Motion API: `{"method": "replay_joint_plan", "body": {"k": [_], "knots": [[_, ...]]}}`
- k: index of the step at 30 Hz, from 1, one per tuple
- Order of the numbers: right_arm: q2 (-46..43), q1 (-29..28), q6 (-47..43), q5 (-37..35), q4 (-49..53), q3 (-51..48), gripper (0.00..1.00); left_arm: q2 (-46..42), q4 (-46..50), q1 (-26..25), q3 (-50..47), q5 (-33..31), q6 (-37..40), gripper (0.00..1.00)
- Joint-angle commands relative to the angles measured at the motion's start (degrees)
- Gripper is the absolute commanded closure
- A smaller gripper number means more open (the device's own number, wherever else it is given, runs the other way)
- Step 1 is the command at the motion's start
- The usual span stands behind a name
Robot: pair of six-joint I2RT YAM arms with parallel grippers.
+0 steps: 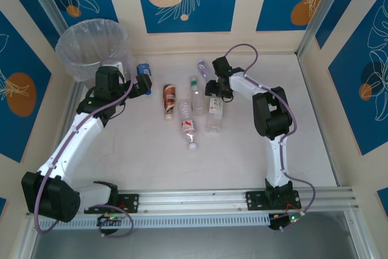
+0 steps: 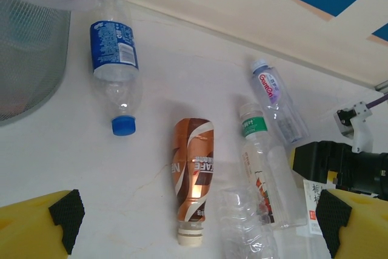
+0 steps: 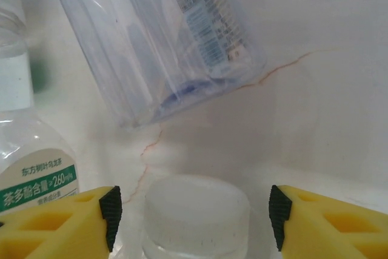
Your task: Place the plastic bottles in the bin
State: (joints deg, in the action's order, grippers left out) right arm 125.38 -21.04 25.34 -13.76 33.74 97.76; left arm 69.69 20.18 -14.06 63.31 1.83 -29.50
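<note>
Top external view, far L corner: the bin [image 1: 73, 59] sits back by the wall, liner bag folded over its rim. Can't tell thru the crinkly plastic whether anything's in it. Just R of it the left gripper [image 1: 145, 84] hangs over the table [image 1: 121, 168]. From the L wrist cam its yellow fingers [image 2: 36, 225] are spread wide w/ nothing btw them, prob lining up a pick. Nearest candidate is the blue-label bottle [image 1: 143, 69], on its side just beside the bin, blue cap pointing toward the arm. It's a short carry from there, so it makes sense as the L arm's target. Next R, the brown-label bottle [image 1: 169, 98] lies flat, cap toward the near edge, right beside a crushed clear bottle [image 1: 184, 110]. That one is a red-label bottle [image 1: 189, 130] w/ white cap. Then come the green-band bottle [image 1: 194, 86] and, further back, the purple-label bottle [image 1: 202, 68], both down flat. The right gripper [image 1: 216, 94] is low over the far end of the white-label bottle [image 1: 214, 113]. R wrist cam shows its jaws apart, one pad either side of a white cap [image 3: 197, 210], small gaps both sides, so no grip yet. Straddling the neck looks deliberate: cap end is stiff, body would squash. Six bottles on the table by my count, so most of the job is left.
</note>
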Motion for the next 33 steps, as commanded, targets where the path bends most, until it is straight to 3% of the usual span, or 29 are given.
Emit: {"method": "replay_joint_plan", "body": {"k": [1,5,13,24,33], "knots": [[2.5,-0.2,-1.9,0.2,4.6,3.6,0.3,-0.5,-0.3,-0.2,-0.6,-0.9,0.4,0.01],[3.1,-0.3,-2.0,0.6,4.8,4.3,0.33,-0.3,-0.2,-0.2,-0.6,-1.4,0.3,0.01],[1.9,-0.2,-2.5,1.3,3.0,3.2,0.5,0.7,-0.3,-0.2,-0.3,-1.2,0.1,0.01],[-1.0,-0.1,-3.3,0.2,1.1,0.9,0.62,1.9,-0.5,-0.2,0.4,0.1,-0.1,0.01],[-5.1,-0.1,-2.8,-0.2,-1.7,-2.7,0.71,3.8,-1.6,-0.3,0.8,6.2,0.6,0.01]]}}
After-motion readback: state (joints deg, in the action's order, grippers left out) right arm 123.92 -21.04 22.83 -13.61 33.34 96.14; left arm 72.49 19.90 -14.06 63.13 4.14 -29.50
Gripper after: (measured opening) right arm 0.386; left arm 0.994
